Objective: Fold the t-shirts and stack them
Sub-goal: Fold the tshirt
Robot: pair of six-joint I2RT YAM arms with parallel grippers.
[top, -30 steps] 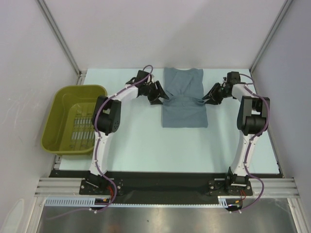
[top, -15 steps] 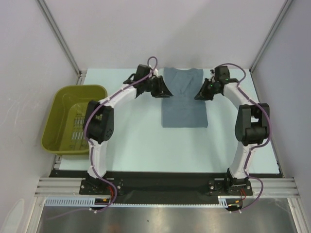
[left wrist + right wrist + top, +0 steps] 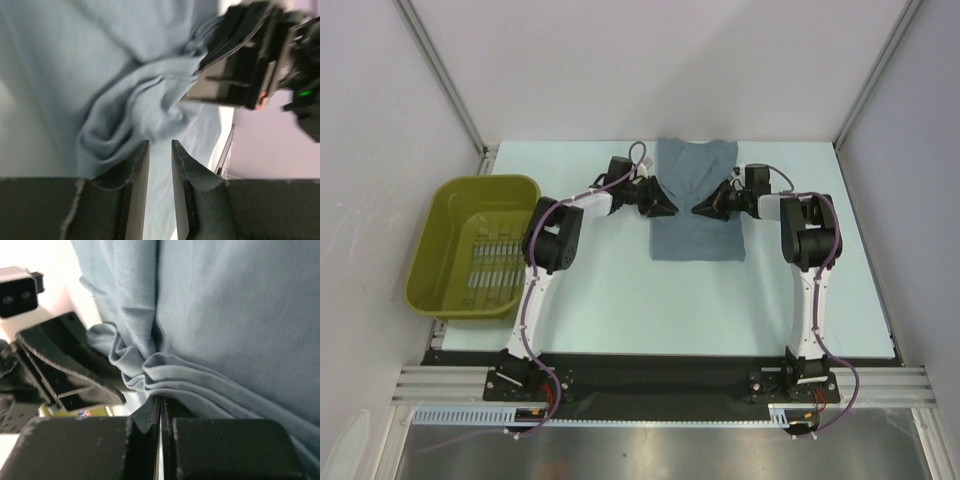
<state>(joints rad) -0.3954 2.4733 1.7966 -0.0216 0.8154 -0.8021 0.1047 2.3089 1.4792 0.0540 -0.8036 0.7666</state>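
Cotton t-shirt bunches softly, best pinched at side edges. Fold clamped in right hand; left hand nearly closed, grip unclear.

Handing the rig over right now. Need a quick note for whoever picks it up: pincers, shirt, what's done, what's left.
Left pincer: over the t-shirt near its left edge. The jaws stand a narrow gap apart with bunched cloth at the tips. Whether it has a grip, I can't tell.
Right pincer: shut, seemingly pinching a pucker of cloth mid-shirt, facing the left one.
T-shirt: on the table's far middle, a long narrow shape with the neck end far. Only one is in view. The olive basket sits at the table's left, apart from it.
Done: the sides look folded in.
Left: the crosswise fold, then stacking.
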